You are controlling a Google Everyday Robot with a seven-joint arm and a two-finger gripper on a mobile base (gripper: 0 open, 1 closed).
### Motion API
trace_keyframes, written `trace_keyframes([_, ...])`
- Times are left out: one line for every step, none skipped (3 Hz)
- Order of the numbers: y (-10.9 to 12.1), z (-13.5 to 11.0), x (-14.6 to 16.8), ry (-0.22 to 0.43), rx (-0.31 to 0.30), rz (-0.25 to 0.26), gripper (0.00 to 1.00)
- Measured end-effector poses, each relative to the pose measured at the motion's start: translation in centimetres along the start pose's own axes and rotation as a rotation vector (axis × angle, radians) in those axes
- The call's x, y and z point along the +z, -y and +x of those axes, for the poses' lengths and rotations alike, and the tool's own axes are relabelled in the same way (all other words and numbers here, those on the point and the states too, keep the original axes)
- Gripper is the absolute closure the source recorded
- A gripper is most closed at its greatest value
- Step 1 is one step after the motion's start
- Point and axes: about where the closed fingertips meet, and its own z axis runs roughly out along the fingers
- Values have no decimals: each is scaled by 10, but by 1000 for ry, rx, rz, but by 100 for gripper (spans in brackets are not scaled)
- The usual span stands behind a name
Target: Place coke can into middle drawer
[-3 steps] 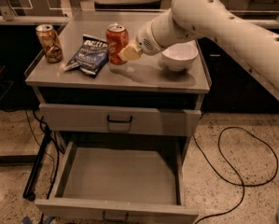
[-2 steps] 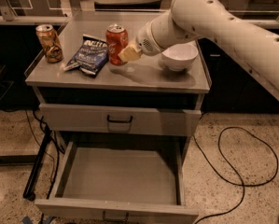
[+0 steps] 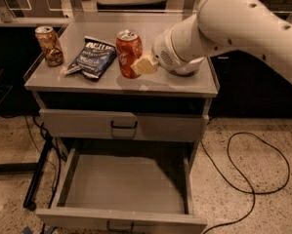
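The small red aluminium coke can [image 3: 128,50], a cylinder with white script and a silver top, is held upright just above the smooth grey metal top of the cabinet [image 3: 184,85], near its middle. The cream-coloured, wedge-shaped gripper [image 3: 143,66] at the end of the thick, rounded white arm [image 3: 223,23] sits against the right side of the can, low on its wall. It is closed on the can. To the left of the can lies a crinkled dark blue chip bag [image 3: 93,57], and further left stands a brown-gold can [image 3: 49,45]. Below the top, the upper drawer front [image 3: 82,123] with a dark bar handle is shut. The wide, shallow grey metal middle drawer [image 3: 121,184] is pulled out, its floor flat and plain. A black cable [image 3: 255,191] loops on the speckled floor.
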Motion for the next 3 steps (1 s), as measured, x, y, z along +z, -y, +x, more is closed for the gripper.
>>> trace_keyframes([-29, 20, -24, -13, 37, -8, 100])
trace_keyframes([-31, 27, -27, -20, 47, -9, 100])
trace_keyframes([-25, 24, -29, -34, 31, 4, 100])
